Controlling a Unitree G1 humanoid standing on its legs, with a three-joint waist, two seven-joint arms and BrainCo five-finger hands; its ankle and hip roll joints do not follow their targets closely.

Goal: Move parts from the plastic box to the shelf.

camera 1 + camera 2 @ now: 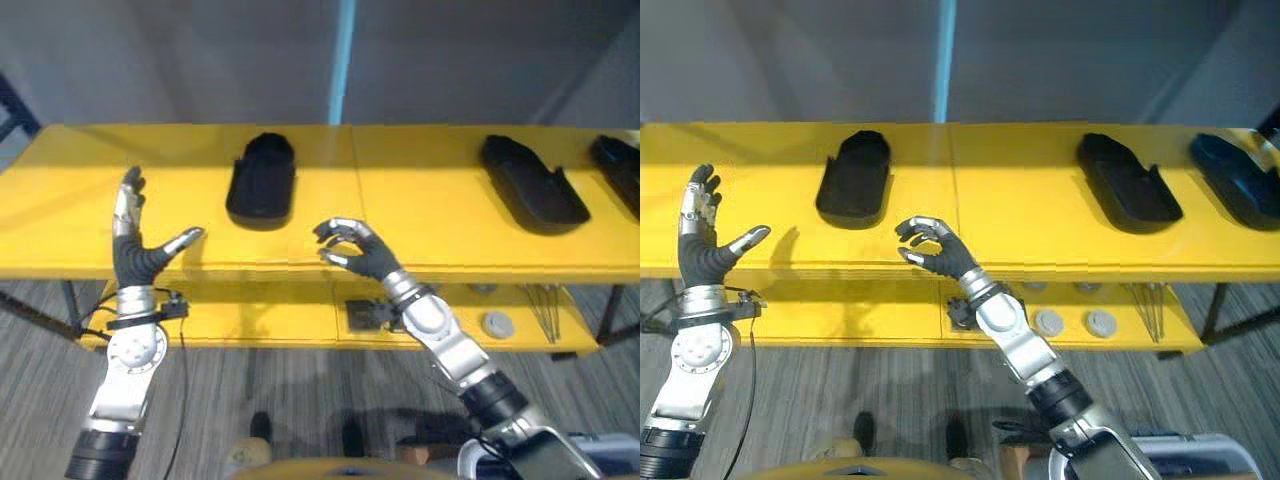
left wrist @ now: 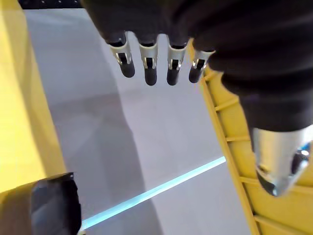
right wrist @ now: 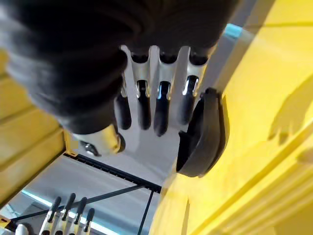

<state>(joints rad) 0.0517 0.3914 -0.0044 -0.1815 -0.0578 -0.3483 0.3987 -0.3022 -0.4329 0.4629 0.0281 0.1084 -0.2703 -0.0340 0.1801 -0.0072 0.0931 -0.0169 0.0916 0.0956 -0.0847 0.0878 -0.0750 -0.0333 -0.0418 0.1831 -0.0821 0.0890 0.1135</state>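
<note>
Yellow shelf (image 1: 420, 215) ahead carries three black parts (image 1: 262, 178); I've got my left hand (image 1: 132, 245) spread at nine o'clock, right hand (image 1: 358, 250) curled empty at centre, below the nearest part.

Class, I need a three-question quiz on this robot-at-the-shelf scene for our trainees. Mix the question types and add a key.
1. True or false: the right robot hand holds a black part.
2. How many black parts lie on the top of the yellow shelf? A) one B) three C) five
3. Fill in: the left robot hand has its fingers ____ (straight / curled).

Key:
1. False. Its fingers are curled but hold nothing; the left part lies apart from it on the shelf.
2. B: that part, the middle part and the right part.
3. Straight, raised over the shelf's front edge.
</note>
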